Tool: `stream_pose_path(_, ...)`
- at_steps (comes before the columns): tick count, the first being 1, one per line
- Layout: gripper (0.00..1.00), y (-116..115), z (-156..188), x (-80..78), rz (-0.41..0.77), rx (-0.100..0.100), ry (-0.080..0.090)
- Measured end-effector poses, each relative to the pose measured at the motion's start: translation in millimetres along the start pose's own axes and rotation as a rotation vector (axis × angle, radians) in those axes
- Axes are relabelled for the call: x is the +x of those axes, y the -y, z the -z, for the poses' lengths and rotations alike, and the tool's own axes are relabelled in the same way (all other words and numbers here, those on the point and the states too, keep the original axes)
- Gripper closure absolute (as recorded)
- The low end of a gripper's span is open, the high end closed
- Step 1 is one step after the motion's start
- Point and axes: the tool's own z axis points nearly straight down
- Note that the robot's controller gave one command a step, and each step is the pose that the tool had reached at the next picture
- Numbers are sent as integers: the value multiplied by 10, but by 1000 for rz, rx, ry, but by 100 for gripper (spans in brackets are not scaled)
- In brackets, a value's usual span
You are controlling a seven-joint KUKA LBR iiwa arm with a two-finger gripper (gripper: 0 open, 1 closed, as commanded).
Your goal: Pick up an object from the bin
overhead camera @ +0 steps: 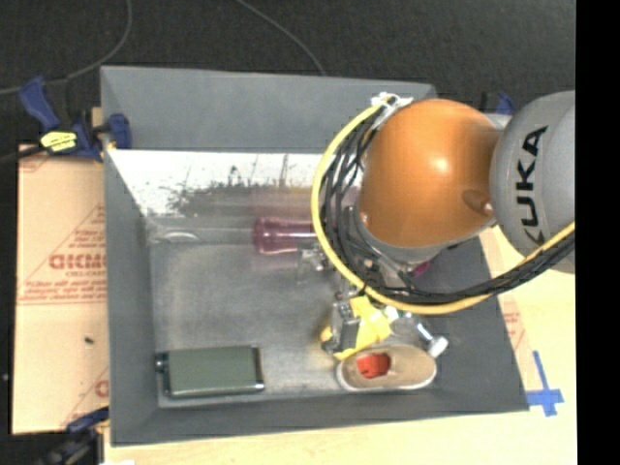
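Below the orange-covered wrist, my gripper (pixel 339 331) hangs low in the bin's front right part. Right under it lies a beige oval dish-like thing (pixel 415 370) with a red lump (pixel 373 364) in it, close to the front wall. A small yellow piece (pixel 368 324) shows at the gripper, just above the beige thing; whether it is held or part of the tool I cannot tell. A pink bottle-like thing (pixel 281 234) lies by the back wall, its right end hidden under the arm.
A flat grey-green rectangular block (pixel 211 370) lies in the front left corner. Bare floor stretches between it and the gripper. The arm with its cables covers the bin's right side.
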Motion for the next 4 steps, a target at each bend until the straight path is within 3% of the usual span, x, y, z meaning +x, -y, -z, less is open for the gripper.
stream_pose_path(1,0,725,-500,-96,-40,0,-7)
stream_pose_path(2,0,660,-822,82,114,1,2)
stream_pose_path(3,0,813,-1098,203,266,-1,-8)
stream_pose_path(4,0,864,-1263,271,330,1,0)
